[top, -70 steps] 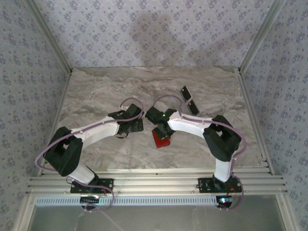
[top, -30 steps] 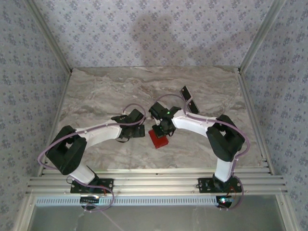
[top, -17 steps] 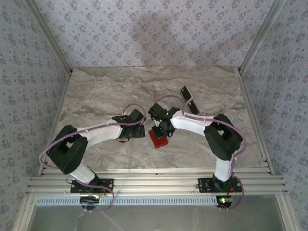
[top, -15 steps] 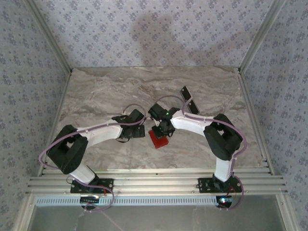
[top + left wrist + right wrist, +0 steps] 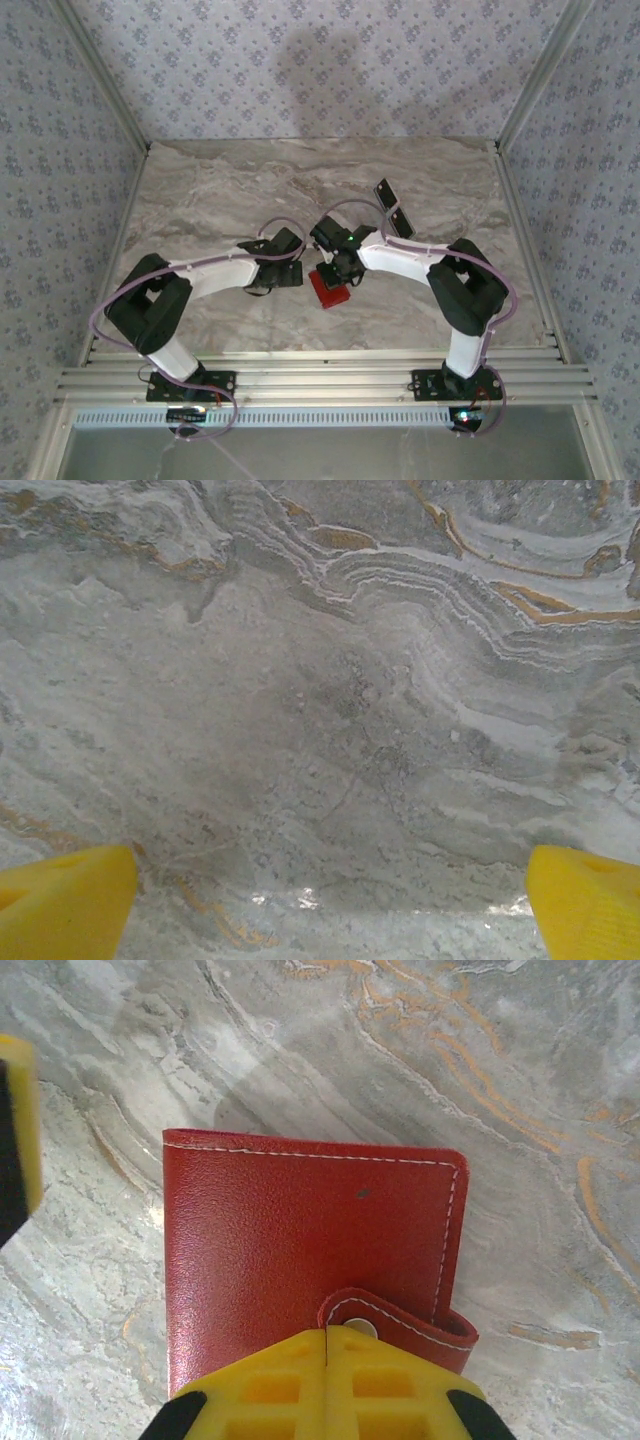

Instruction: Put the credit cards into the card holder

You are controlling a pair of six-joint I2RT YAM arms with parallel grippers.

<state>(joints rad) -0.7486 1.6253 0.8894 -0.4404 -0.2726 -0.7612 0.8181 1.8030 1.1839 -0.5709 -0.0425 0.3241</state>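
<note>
The card holder (image 5: 326, 291) (image 5: 290, 1230) is a red wallet lying closed on the marble table, its snap strap folded over one edge. My right gripper (image 5: 341, 268) (image 5: 327, 1338) is shut, its yellow fingertips pressed together right over the strap's snap end. My left gripper (image 5: 288, 270) (image 5: 327, 910) hangs wide open just left of the wallet, with bare marble between its fingers (image 5: 65, 905). One of those fingers (image 5: 15, 1130) shows in the right wrist view, at the left edge. Two black credit cards (image 5: 385, 191) (image 5: 402, 222) lie behind the right arm.
The marble tabletop (image 5: 220, 190) is walled by patterned panels on three sides. An aluminium rail (image 5: 320, 380) carries both arm bases along the near edge. The two wrists sit close together at the table's middle.
Since about two seconds ago the right gripper and wallet have shifted slightly left. The left arm has dipped a little toward the table. The right gripper has closed a little further; the left has stayed open.
</note>
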